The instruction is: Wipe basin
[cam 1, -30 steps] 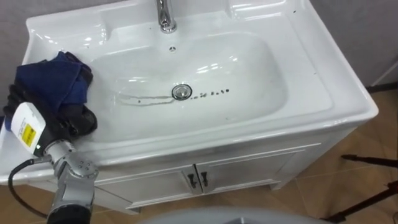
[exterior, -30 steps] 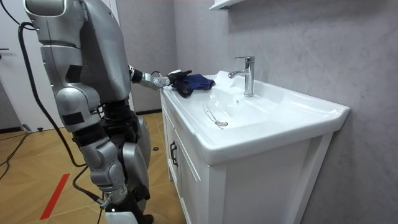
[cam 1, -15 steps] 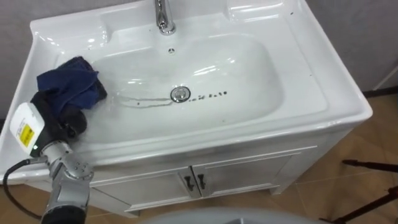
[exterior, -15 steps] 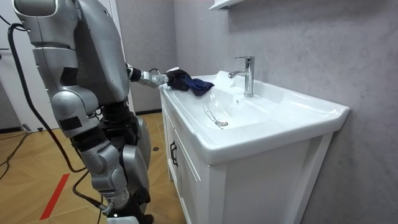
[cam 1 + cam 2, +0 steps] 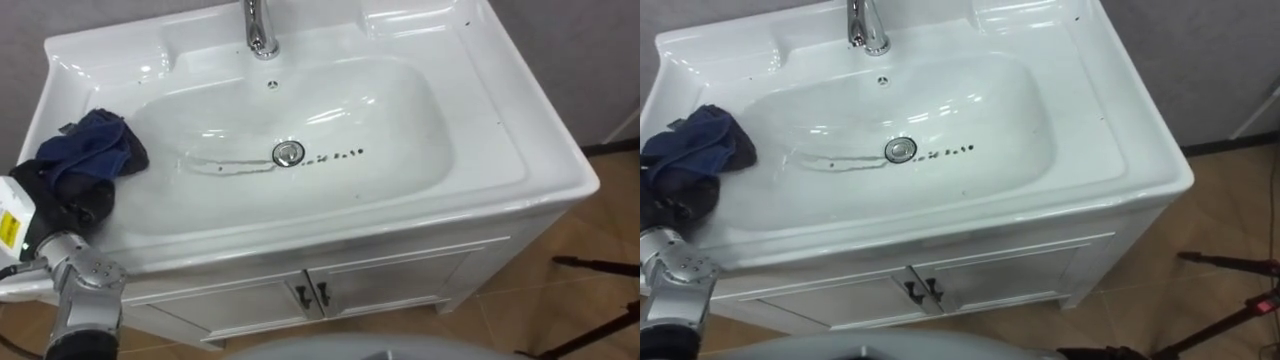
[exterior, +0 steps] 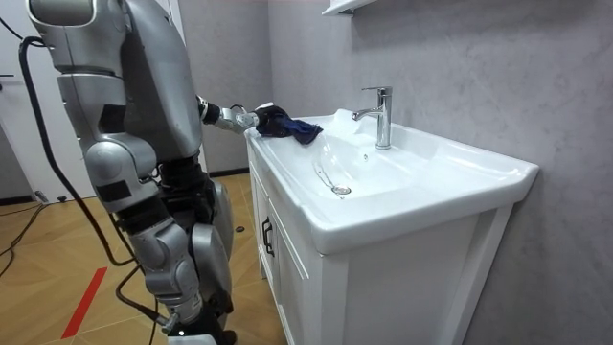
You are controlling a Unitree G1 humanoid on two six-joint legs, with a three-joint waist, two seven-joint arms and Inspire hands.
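Basin [image 5: 400, 120]: white glazed ceramic, set in a white cabinet [image 5: 400, 275], bowl bare. Judged hard, slick and fixed, so nothing to lift; it should bear firm pressure. Dark specks [image 5: 340, 155] sat just right of the drain [image 5: 288, 153], a faint smear [image 5: 220, 165] to its left.

Cloth [image 5: 88, 152]: dark blue, crumpled, lying on the bowl's left slope and rim, well apart from the drain. Looked soft, limp and light; probably slides easily on the glaze. Best held bunched at the middle, with loose folds left underneath as a pad.

Left hand [image 5: 62, 200]: dark fingers curled into the cloth's near edge, gripping it.

Chrome faucet [image 5: 262, 28] stood at the back rim.

Writing: none seen on basin or cloth. A yellow sticker [image 5: 10, 228] by the wrist was too small to read.

Robot stood in front of the cabinet's doors.
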